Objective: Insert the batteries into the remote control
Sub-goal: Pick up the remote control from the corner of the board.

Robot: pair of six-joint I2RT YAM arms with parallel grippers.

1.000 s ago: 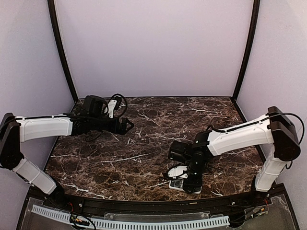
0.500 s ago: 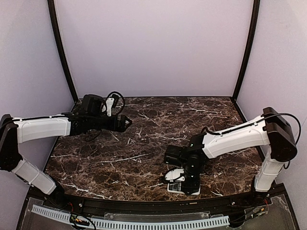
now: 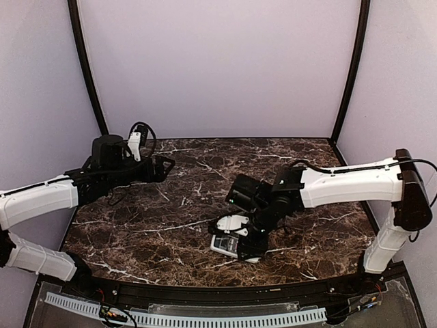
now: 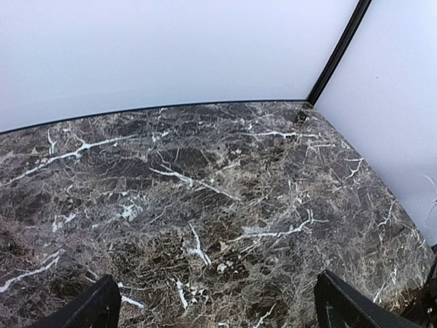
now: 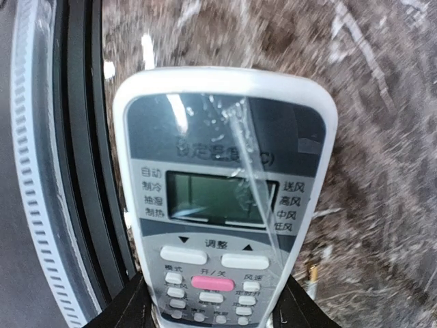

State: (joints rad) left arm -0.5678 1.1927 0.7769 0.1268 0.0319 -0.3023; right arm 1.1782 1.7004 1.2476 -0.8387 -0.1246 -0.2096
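left arm [image 3: 41, 201]: way off to the left of the remote control [image 3: 227, 244], reaching in over the marble table [image 3: 205, 179], well apart from the remote

left gripper [image 3: 165, 166]: wide open, nothing in it. The left wrist cam shows its fingers [image 4: 92, 311] spread out to the bottom corners with just bare marble between them

black rim [image 5: 82, 171]: the table's edge, running just left of the remote in the right wrist cam, with a white ribbed strip [image 5: 31, 205] beyond it

remote control: down near the table's near edge, a bit right of centre, button face toward the right wrist cam. Dark display [image 5: 215, 198] in a grey panel, with white buttons and one pink button [image 5: 212, 281] below it

right gripper [image 3: 246, 247]: clamped onto the remote's button end, dark fingers [image 5: 126, 311] on both long sides, display end sticking out free

right arm [image 3: 348, 184]: comes in from the right of the remote, with its white link stretched across

can't tell: whether the remote is touching the marble or sitting just above it
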